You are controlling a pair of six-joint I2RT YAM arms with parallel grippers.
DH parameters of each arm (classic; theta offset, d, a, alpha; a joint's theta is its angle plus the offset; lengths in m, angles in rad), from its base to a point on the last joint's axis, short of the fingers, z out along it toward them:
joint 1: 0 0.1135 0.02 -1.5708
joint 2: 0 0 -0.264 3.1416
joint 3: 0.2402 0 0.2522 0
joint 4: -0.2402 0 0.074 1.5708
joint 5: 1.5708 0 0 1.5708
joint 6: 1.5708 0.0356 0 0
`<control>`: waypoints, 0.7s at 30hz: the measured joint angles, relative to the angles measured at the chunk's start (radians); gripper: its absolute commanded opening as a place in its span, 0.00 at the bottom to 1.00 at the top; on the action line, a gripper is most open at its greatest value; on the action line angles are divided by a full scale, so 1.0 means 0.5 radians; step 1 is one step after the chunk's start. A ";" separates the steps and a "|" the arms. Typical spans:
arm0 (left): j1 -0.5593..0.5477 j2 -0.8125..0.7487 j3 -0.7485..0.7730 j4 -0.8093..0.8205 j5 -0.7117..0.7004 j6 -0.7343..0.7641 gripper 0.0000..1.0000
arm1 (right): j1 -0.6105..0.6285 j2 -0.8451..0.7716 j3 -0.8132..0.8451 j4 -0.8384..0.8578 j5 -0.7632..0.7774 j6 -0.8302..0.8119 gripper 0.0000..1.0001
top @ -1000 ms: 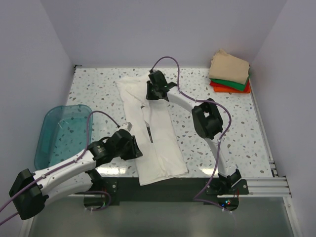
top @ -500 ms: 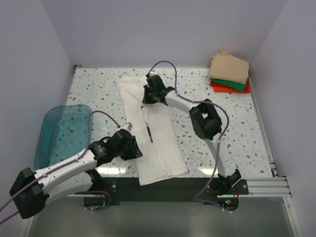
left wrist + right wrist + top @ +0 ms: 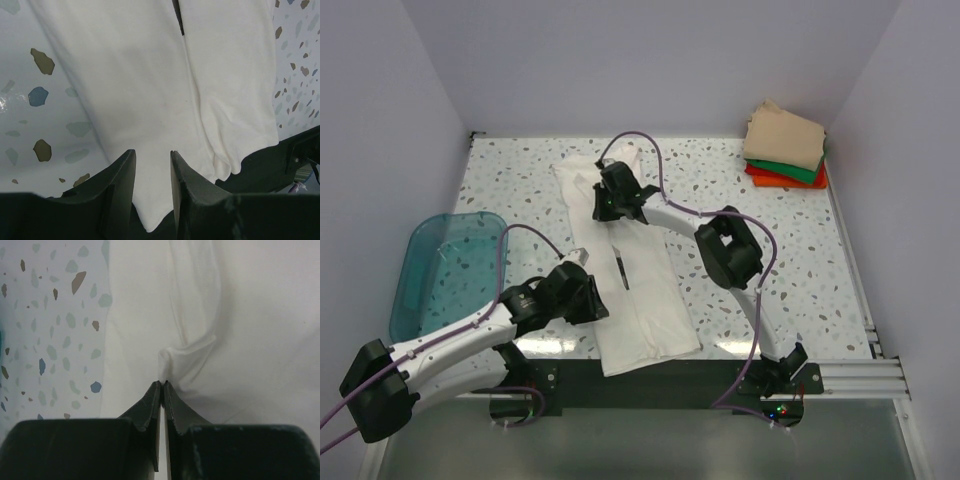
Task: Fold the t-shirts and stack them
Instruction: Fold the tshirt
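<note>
White cloth t-shirt (image 3: 645,290) lies folded lengthwise on the speckled terrazzo desk (image 3: 510,190), with folded tan, green and orange-red tees (image 3: 785,150) stacked in the far right corner. Right end effector (image 3: 162,384) is clenched on a pinch of the white cloth; left end effector (image 3: 152,155) is released, hovering above the shirt's left edge.

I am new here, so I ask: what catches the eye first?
A white t-shirt lies along the middle of the table, the right gripper shut on a pinch of its cloth. A tan, green and orange-red stack sits in the far right corner; a teal bin at left.
</note>
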 measured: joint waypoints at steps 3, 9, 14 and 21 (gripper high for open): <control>0.000 0.000 -0.001 0.001 0.000 -0.001 0.39 | -0.002 0.000 0.000 0.000 -0.010 -0.024 0.16; 0.000 -0.001 -0.001 0.001 -0.004 -0.009 0.46 | -0.002 -0.004 0.000 -0.027 -0.044 -0.106 0.60; 0.008 -0.040 -0.001 -0.021 -0.076 -0.068 0.51 | -0.020 -0.137 -0.054 -0.058 -0.088 -0.140 0.68; 0.244 -0.093 0.031 -0.045 -0.179 -0.068 0.54 | -0.228 -0.657 -0.410 -0.031 -0.153 -0.049 0.68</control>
